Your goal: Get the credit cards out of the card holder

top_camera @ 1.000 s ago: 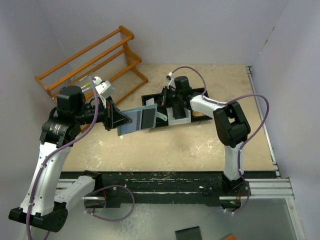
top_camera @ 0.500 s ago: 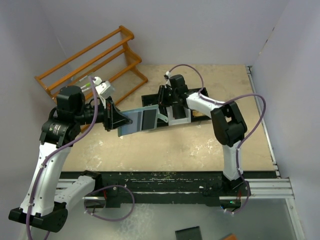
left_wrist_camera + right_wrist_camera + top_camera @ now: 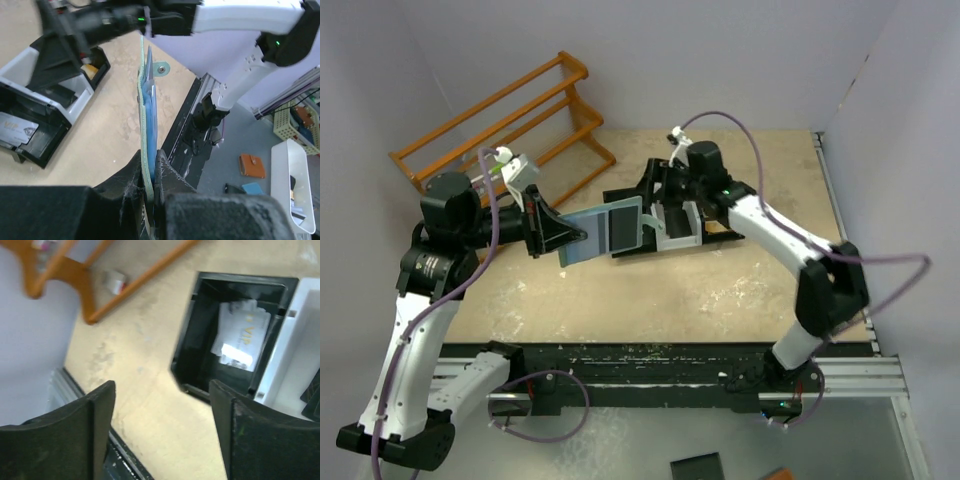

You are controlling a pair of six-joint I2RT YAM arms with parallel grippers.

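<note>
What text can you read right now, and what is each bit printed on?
"VIP": gold letters on the grey card lying in the black compartment of the tray.
Finer print on that card: too blurred to read.
Card holder: no text visible.

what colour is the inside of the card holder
Light blue. The card holder shows its open inner face best in the top external view.

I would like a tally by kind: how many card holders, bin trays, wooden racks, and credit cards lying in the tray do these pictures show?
card holder: 1
bin tray: 1
wooden rack: 1
credit card lying in the tray's black compartment: 1 that shows clearly
Total: 4
</note>
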